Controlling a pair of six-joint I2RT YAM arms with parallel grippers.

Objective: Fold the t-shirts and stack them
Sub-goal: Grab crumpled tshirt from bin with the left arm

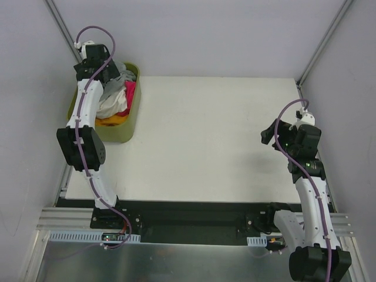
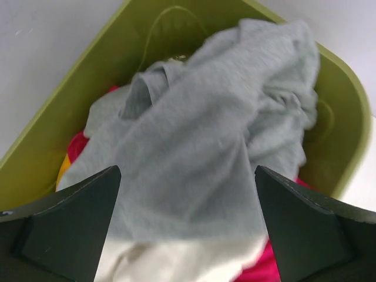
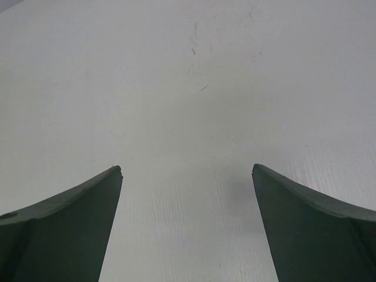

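Left gripper (image 2: 187, 170): jaws spread wide, nothing between them. It hangs over the olive-green tub (image 2: 47, 141), fingers pointing down at the heap of clothes. Cannot tell from the wrist view whether the tips touch the cloth.

Right gripper (image 3: 187, 169): jaws also wide apart, holding nothing. Under it, only the white table (image 1: 211, 141). In the top view it sits over the table's right side, well apart from the tub.

T-shirts: all 4 lie crumpled together in the tub, which stands at the table's far left corner.
- Grey t-shirt (image 2: 200, 135): on top, draped across most of the heap, with its collar opening toward the upper left in the left wrist view.
- White t-shirt (image 2: 176, 261): shows under the grey one's near edge, between the 2 fingers.
- Magenta-pink t-shirt (image 2: 255, 271): shows at lower right beside the right finger, and as a sliver at the left under the grey.
- Orange-yellow t-shirt (image 2: 63, 170): only a small strip against the tub's left wall. The top view shows more of it at the tub's near end.

In the top view the left arm crosses over the tub and hides part of the heap.
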